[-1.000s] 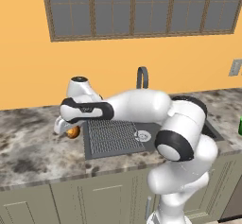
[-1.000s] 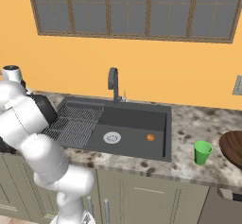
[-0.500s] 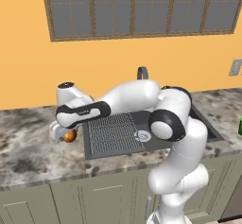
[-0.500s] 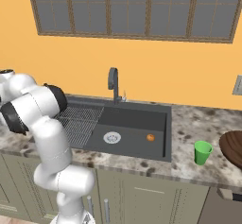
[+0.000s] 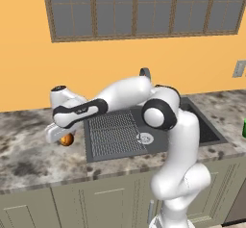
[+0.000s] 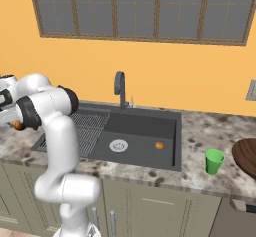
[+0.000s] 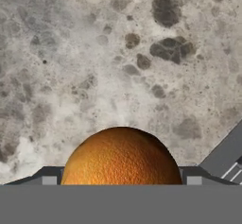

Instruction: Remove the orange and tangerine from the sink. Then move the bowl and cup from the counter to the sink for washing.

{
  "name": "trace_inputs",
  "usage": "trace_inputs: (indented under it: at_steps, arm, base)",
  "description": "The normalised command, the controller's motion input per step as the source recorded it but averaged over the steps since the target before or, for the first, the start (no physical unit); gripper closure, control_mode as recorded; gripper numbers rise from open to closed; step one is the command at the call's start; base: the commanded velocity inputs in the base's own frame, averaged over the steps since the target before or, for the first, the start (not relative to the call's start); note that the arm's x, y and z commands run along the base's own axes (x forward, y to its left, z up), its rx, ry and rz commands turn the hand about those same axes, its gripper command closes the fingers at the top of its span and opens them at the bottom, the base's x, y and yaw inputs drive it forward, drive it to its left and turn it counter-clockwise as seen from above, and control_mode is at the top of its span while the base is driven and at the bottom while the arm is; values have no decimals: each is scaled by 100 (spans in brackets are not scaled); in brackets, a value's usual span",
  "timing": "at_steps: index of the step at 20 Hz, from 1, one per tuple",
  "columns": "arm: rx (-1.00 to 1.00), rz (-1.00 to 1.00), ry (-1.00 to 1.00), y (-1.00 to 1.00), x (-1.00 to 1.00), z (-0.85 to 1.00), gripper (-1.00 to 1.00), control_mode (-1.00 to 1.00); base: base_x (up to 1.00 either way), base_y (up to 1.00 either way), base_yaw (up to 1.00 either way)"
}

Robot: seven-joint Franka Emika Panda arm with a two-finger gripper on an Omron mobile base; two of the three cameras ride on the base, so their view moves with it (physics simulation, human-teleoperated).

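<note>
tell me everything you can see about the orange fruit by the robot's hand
The orange fruit is round with a dimpled peel. It is held above the speckled stone counter just left of the sink, between the fingertips of the hand, whose jaws are closed on it. The fingers touch its sides.

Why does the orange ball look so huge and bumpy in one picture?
Hand view: the round orange fruit sits right under the camera, so its pitted skin looks sharp and big. Left base view: it is a small, smooth blob held above the speckled grey stone counter.
</note>
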Motion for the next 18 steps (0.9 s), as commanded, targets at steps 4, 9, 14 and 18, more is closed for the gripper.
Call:
trace_inputs:
  at_steps: [4,9,14,18]
  arm:
    - [0,0,1,12,14,-26,100,-100]
    - [0,0,0,14,13,-28,100,-100]
    - [0,0,0,9,6,-28,100,-100]
    - [0,0,0,10,6,-26,100,-100]
  base:
    - [0,0,0]
    - [0,0,0]
    - [0,0,0]
    - [0,0,0]
